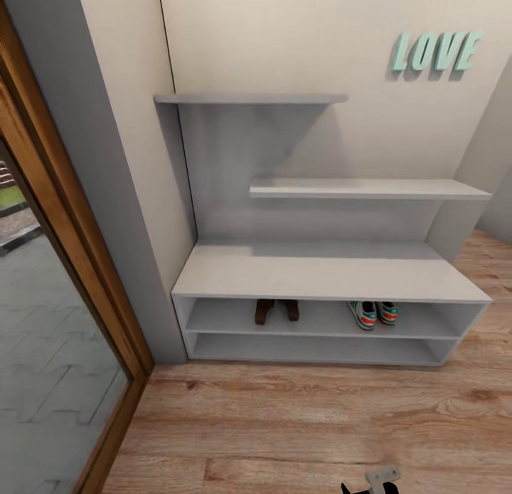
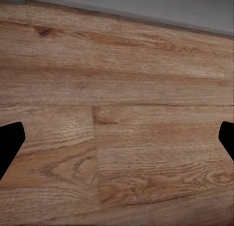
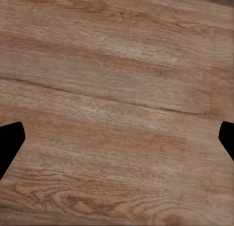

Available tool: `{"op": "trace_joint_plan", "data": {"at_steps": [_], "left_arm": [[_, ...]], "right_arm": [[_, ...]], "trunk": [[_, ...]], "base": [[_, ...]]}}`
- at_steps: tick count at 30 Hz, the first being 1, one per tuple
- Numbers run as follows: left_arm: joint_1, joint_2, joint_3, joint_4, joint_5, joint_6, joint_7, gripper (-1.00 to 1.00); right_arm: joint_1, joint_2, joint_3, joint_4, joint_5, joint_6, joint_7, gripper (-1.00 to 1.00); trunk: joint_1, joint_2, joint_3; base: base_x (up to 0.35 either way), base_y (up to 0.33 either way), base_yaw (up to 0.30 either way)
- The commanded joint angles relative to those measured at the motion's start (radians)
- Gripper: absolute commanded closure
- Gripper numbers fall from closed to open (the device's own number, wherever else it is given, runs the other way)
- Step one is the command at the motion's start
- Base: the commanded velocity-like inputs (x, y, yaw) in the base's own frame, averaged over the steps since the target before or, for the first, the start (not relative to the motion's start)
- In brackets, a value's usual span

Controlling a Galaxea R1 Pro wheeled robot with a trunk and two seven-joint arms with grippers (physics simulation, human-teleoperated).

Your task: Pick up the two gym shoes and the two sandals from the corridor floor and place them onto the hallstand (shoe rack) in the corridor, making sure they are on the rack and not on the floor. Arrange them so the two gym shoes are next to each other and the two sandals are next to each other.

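Note:
The pale grey hallstand [image 1: 327,277] stands against the wall, with two staggered wall shelves above its bench top. On its upper open shelf level the two brown sandals [image 1: 277,310] sit side by side left of centre. The two gym shoes [image 1: 373,313], white with green and red, sit side by side to their right. The corridor floor [image 1: 299,423] of wood planks spreads in front. My left gripper [image 2: 117,138] hangs open over bare planks, holding nothing. My right gripper [image 3: 117,138] is likewise open above bare planks, its fingers [image 3: 9,140] far apart.
A wood-framed glass door [image 1: 50,316] runs along the left side. Green "LOVE" letters [image 1: 435,52] hang on the wall at the upper right. A small part of my own body [image 1: 377,480] shows at the bottom edge of the head view.

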Motion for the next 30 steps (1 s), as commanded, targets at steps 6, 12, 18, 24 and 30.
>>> {"op": "trace_joint_plan", "data": {"at_steps": [6,12,18,24,30], "left_arm": [[-0.001,0.002,0.008,0.028,-0.012,-0.004,0.048,-1.0],[-0.001,0.011,0.008,0.084,-0.012,-0.003,0.124,-1.0],[-0.001,0.012,0.0,0.187,-0.01,-0.007,0.247,-1.0],[-0.002,0.003,-0.004,0.21,-0.011,-0.007,0.284,-1.0],[-0.001,0.0,-0.004,0.213,-0.01,-0.004,0.289,-1.0]], "right_arm": [[0.015,0.012,-0.008,0.001,0.003,-0.001,0.008,-1.0],[0.031,0.016,-0.008,0.001,0.003,-0.001,0.008,-1.0],[0.041,0.016,-0.009,0.001,0.003,-0.002,0.007,-1.0],[0.043,0.016,-0.009,0.0,0.003,-0.002,0.007,-1.0],[0.044,0.016,-0.009,0.001,0.003,-0.002,0.007,-1.0]], "trunk": [[-0.023,0.042,0.018],[-0.046,0.084,0.037],[-0.058,0.105,0.046],[-0.058,0.105,0.046],[-0.058,0.105,0.046]], "base": [[0.0,0.0,0.0],[0.0,0.0,0.0],[0.0,0.0,0.0],[0.0,0.0,0.0],[0.0,0.0,0.0]]}}
